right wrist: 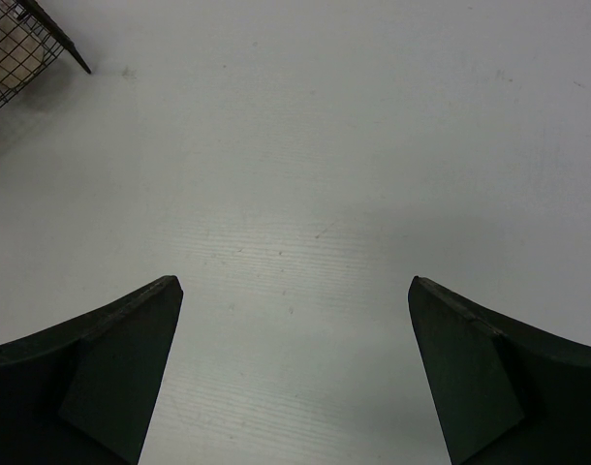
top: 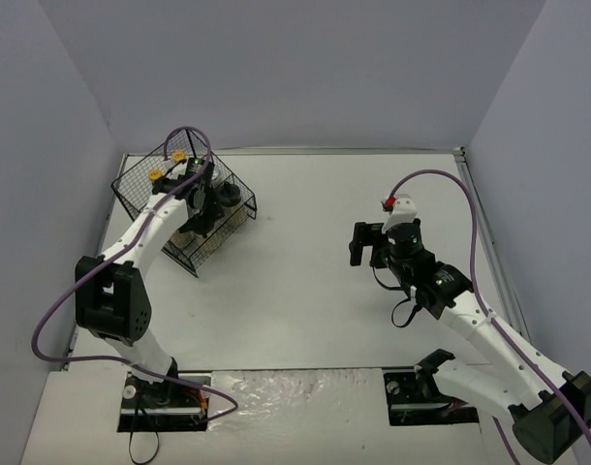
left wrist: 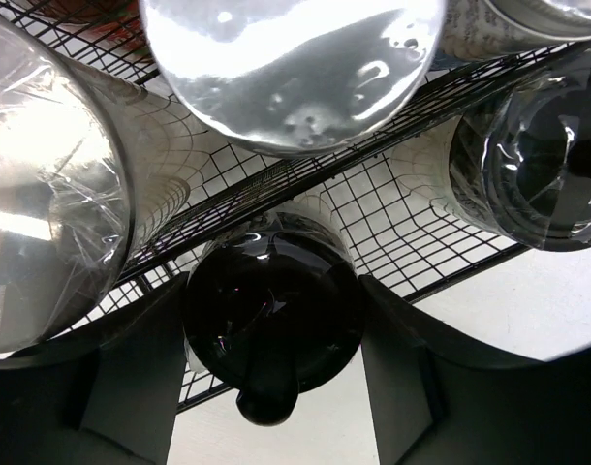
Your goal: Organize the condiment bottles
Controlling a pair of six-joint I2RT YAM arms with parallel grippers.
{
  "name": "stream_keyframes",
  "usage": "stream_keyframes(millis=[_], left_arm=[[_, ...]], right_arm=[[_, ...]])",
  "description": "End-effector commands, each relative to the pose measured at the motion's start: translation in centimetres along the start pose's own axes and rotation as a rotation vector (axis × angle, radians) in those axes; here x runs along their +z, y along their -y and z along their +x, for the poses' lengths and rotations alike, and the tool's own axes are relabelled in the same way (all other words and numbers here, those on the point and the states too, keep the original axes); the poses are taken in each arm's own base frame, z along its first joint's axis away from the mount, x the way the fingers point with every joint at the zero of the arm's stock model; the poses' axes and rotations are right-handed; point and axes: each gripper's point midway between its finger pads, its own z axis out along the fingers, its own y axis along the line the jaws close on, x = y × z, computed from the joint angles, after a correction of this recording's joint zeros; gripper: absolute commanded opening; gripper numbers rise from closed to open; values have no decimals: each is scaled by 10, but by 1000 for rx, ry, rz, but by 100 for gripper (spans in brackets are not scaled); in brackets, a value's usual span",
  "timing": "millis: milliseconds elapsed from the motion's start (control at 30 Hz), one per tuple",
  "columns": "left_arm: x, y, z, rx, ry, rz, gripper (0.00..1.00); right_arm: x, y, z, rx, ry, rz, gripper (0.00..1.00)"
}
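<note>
In the left wrist view a black-capped shaker [left wrist: 276,320] stands in the black wire basket [left wrist: 412,242]. My left gripper [left wrist: 273,286] is shut on its cap, one finger pressed against each side. Around it stand a second black-capped shaker [left wrist: 533,174] and silver-lidded jars [left wrist: 286,68] [left wrist: 44,194]. From above, my left gripper [top: 202,205] reaches down into the basket [top: 140,199], near two yellow-capped sauce bottles [top: 179,155] [top: 155,174] and a black cap [top: 230,197]. My right gripper [top: 365,242] [right wrist: 295,291] hangs open over bare table, with nothing between its fingers.
The basket sits at the table's back left, and its corner [right wrist: 24,44] shows at the top left of the right wrist view. Grey walls close in the table [top: 305,291] on three sides. A purple cable loops over each arm.
</note>
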Motion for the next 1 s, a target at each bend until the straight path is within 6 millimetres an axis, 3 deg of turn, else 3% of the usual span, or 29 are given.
stream_keyframes(millis=[0, 200, 400, 567, 667, 800, 967], left_arm=[[-13, 13, -19, -51, 67, 68, 42], [-30, 6, -18, -47, 70, 75, 95], [-63, 0, -13, -50, 76, 131, 97], [-116, -17, -10, 4, 137, 221, 97], [-152, -38, -3, 68, 221, 273, 97], [-185, -75, 12, 152, 354, 280, 97], [-195, -108, 39, 152, 414, 261, 97]], right_arm=[[-2, -5, -20, 34, 74, -21, 100], [-5, -5, -30, 33, 99, -22, 100], [-10, -5, -43, 26, 127, -16, 100], [-27, 8, -71, 13, 188, 61, 100], [-42, 18, -89, 3, 225, 113, 100], [-75, 32, -116, -8, 312, 165, 100], [-113, 45, -138, -21, 397, 197, 100]])
